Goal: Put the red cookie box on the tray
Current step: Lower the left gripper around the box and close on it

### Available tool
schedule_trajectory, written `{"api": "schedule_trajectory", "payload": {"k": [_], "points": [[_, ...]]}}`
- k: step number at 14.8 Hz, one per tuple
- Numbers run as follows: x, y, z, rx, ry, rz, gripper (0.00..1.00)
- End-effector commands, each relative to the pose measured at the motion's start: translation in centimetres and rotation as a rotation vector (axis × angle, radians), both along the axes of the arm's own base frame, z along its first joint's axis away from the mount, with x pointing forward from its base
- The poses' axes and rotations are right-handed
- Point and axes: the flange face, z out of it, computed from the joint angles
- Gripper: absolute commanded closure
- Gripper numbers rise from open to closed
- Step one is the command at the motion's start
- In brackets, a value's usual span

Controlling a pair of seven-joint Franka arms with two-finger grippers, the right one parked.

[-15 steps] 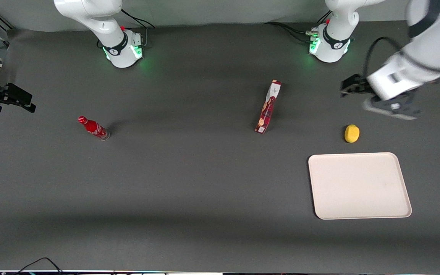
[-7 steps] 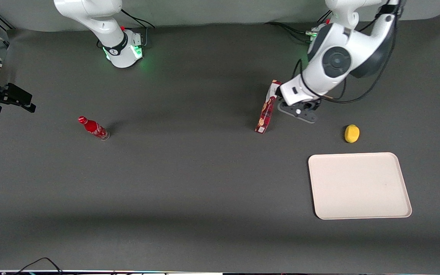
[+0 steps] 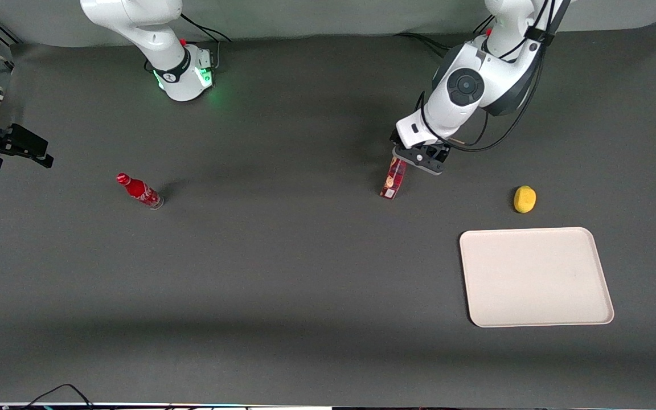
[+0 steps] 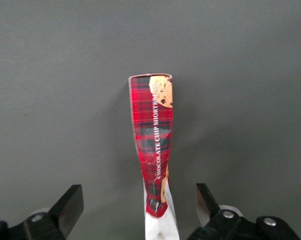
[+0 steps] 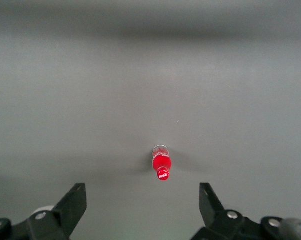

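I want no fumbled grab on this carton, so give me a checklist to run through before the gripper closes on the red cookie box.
1. Gripper open: ok, its fingers are spread wide apart.
2. Red cookie box between the fingers: not yet, it lies well below them, though the carton runs up the middle of the gap in the left wrist view.
3. Fingers touching the box: not yet, space shows on both sides.
4. Gripper over the box: ok, in the front view it sits above the box's end farther from the camera.
5. Tray ready: ok, nothing lies on it.
6. Yellow fruit near the path to the tray: cannot tell whether it interferes.
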Motion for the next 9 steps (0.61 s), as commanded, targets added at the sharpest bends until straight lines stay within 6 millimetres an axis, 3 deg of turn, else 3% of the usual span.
{"api": "schedule_trajectory", "payload": {"k": [1, 9], "points": [[-1.5, -0.9, -3.0, -0.049, -0.012, 0.011, 0.0], [-4.1, -2.0, -6.4, -0.081, -0.008, -0.024, 0.0]]}}
